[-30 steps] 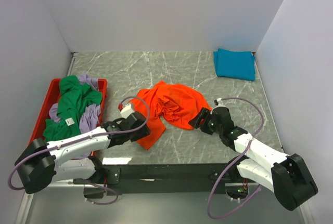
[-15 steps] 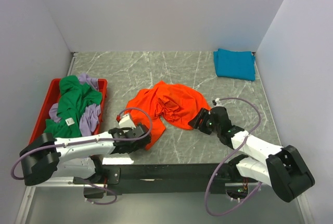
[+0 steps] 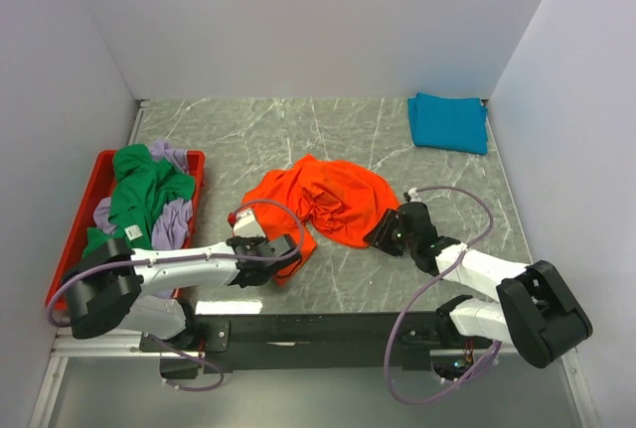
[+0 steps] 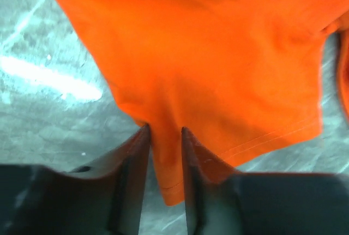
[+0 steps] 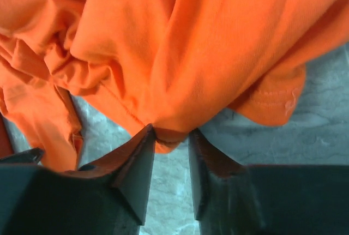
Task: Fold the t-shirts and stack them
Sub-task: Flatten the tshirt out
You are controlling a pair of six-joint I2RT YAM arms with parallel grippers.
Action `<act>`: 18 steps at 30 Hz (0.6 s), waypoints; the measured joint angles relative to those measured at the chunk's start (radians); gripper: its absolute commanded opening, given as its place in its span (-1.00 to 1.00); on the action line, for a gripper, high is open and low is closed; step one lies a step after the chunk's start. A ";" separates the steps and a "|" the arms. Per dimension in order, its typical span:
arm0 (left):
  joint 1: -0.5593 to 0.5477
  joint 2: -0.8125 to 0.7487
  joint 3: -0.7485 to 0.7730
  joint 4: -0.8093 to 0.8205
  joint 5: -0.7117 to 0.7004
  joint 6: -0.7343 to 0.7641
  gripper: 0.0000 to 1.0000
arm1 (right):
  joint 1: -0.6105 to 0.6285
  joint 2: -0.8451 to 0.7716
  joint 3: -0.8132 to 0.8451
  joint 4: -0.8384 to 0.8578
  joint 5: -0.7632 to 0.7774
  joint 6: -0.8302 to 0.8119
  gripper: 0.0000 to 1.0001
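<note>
Left claw (image 4: 163, 132) grips the near-left corner of the orange t-shirt (image 3: 328, 200), with the hem cloth pinched between its fingers. We find the right claw (image 5: 169, 133) likewise clenched on a bunched fold at the garment's near-right edge. The shirt lies crumpled in the middle of the grey marble-patterned table (image 3: 298, 130), well apart from the other garments.

We judge the step in hand to be spreading this shirt flat, ahead of any fold. The next move calls for both arms to lift and draw apart together without losing either pinch, so the cloth opens rather than dragging into a heap. A layer slipping free is the risk.

Containers: one red tray (image 3: 72, 239) at the near left holds a green t-shirt (image 3: 139, 195) tumbled over a lavender t-shirt (image 3: 175, 224), both unfolded. A teal t-shirt (image 3: 447, 122) lies folded at the far right corner, the likely base of the stack.
</note>
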 measured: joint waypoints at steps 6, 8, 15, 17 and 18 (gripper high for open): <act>0.043 0.007 0.076 -0.037 -0.051 0.040 -0.99 | 0.000 0.022 0.038 -0.014 0.024 -0.008 -0.85; 0.077 -0.012 0.085 -0.046 -0.059 0.067 -0.99 | 0.000 0.021 0.058 -0.032 0.038 -0.011 -0.97; 0.212 -0.225 0.105 -0.101 -0.075 0.172 -0.99 | -0.032 -0.032 0.170 -0.150 0.081 -0.053 -1.00; 0.256 -0.299 0.120 -0.114 -0.075 0.208 -0.99 | -0.079 -0.063 0.204 -0.184 0.076 -0.072 -1.00; 0.282 -0.336 0.129 -0.119 -0.076 0.222 -0.99 | -0.112 -0.083 0.217 -0.198 0.076 -0.081 -1.00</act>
